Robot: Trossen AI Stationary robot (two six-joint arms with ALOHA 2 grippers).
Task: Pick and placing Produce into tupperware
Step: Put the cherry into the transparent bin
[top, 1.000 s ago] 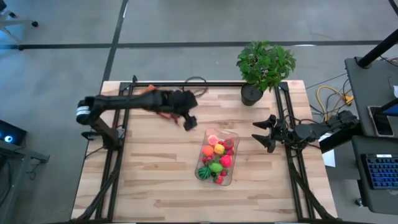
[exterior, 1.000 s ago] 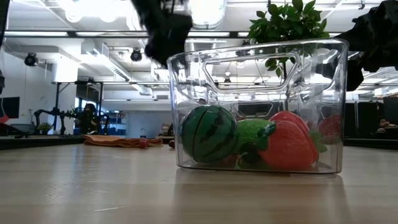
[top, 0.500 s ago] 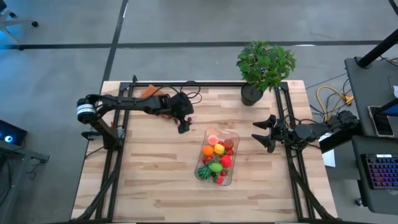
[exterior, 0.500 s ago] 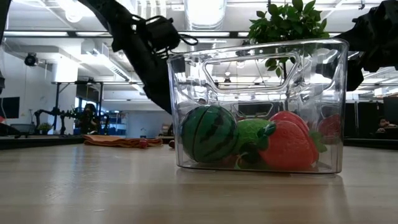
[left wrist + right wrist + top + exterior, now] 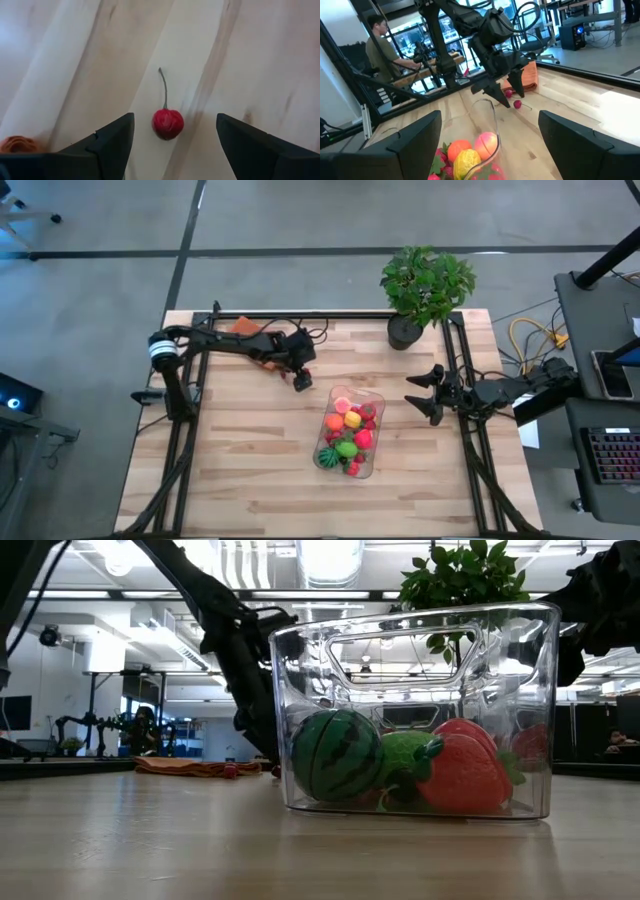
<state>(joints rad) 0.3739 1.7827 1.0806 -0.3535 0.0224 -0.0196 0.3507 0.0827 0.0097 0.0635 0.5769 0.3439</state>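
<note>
From above, the left gripper (image 5: 303,380) hangs over the worktop (image 5: 240,450) beside the clear tupperware (image 5: 350,432), which holds produce; the right gripper (image 5: 425,394) waits near the right edge, fingers spread wide. At table height, the tupperware shows a watermelon (image 5: 335,755) and a strawberry (image 5: 462,773). The left wrist view shows a cherry (image 5: 167,123) lying loose on the wood between open, empty fingers (image 5: 115,140).

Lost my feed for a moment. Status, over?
Left hand open, over a loose cherry on the table. Right hand open, parked beside the tupperware, which holds produce. Nothing blocking the cherry.
</note>
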